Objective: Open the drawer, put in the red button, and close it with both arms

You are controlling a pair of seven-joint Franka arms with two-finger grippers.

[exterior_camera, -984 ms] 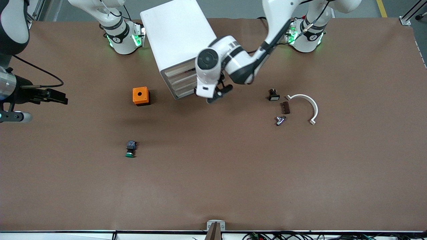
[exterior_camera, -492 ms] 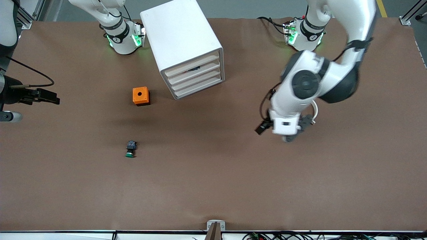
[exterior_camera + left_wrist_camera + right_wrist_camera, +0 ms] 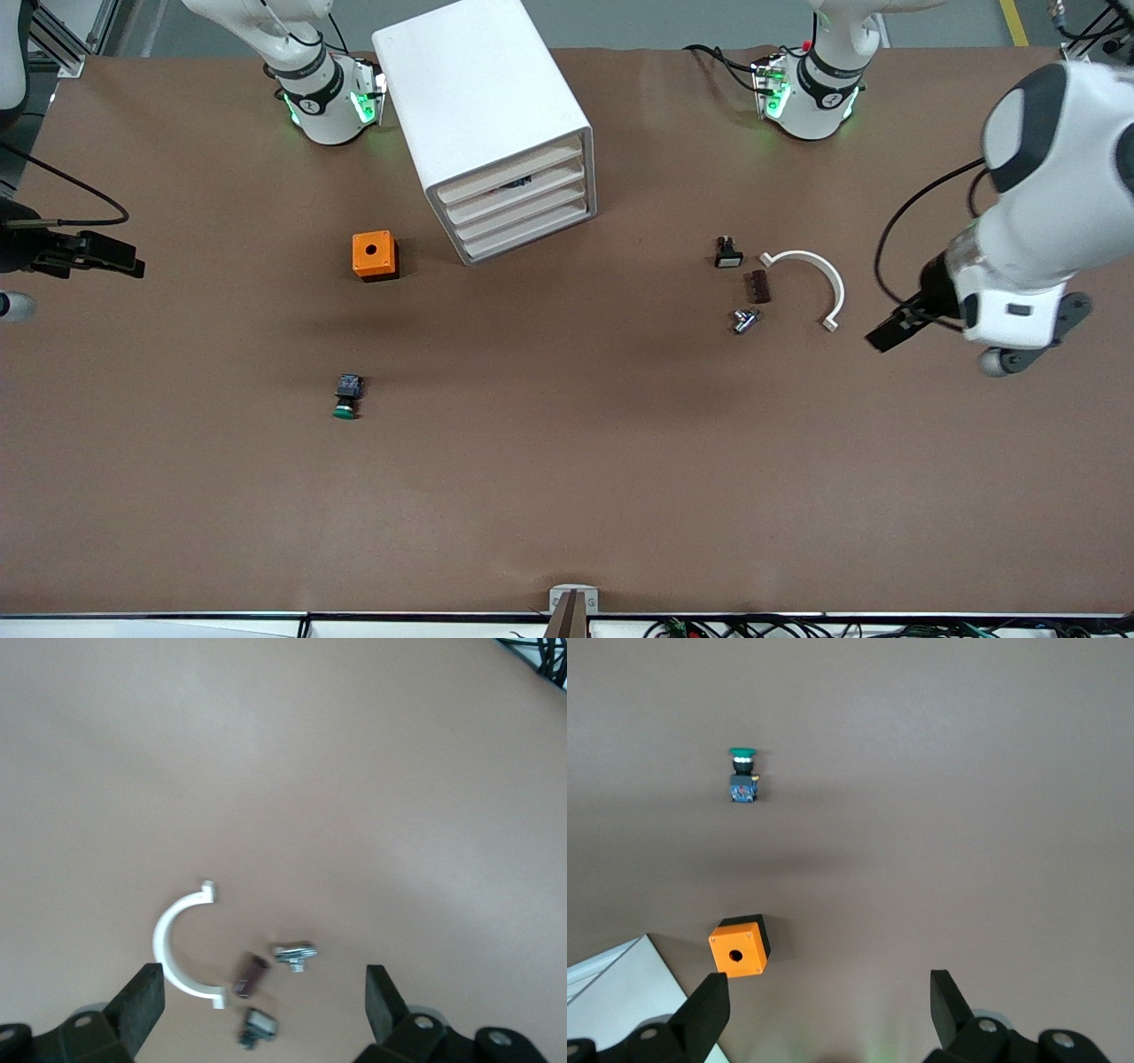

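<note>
Up by the robots' bases, in the front view, the white cabinet (image 3: 478, 97) has all four drawers pushed in. A small dark thing peeks over the low front of the drawer (image 3: 518, 191) second from the top. I can't see the red button anywhere, so I guess it is in there. The right gripper (image 3: 133, 264) hangs over the right arm's end of the table. The left gripper (image 3: 879, 338) hangs near a white half ring (image 3: 819, 276).

The left wrist view shows the left gripper (image 3: 261, 992) wide open and holding nothing.

The right wrist view shows the right gripper (image 3: 828, 997) wide open too, above the orange box (image 3: 740, 948) and the green button (image 3: 744, 771).

I think the job is almost done. Next, the arms only need to rest.
</note>
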